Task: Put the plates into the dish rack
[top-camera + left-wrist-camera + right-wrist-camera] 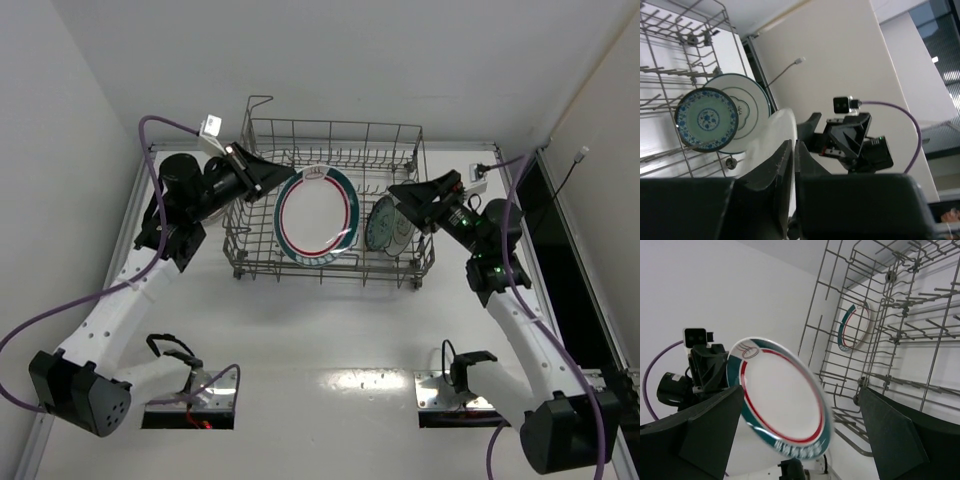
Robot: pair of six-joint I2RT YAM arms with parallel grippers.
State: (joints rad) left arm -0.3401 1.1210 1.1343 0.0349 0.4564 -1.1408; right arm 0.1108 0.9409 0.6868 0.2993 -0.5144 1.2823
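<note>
Small plate (pixel 706 119) before larger plate (pixel 751 107) in dish rack (pixel 262 250)

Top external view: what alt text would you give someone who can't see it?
Seen from above, the left arm's fingers grip a white plate with green-and-red rim rings over a grey wire dish rack. The right arm's fingers, open, hover beside a small teal plate standing in the rack's right end.

Pretty bare setup: white desk (pixel 330 340) boxed in by plain white walls (pixel 400 60). Small white camera mount (pixel 478 172) sits on the right arm's wrist, with a black panel (pixel 565 255) down the right side. A white plug (pixel 582 153) on a thin dark wire hangs above it.
</note>
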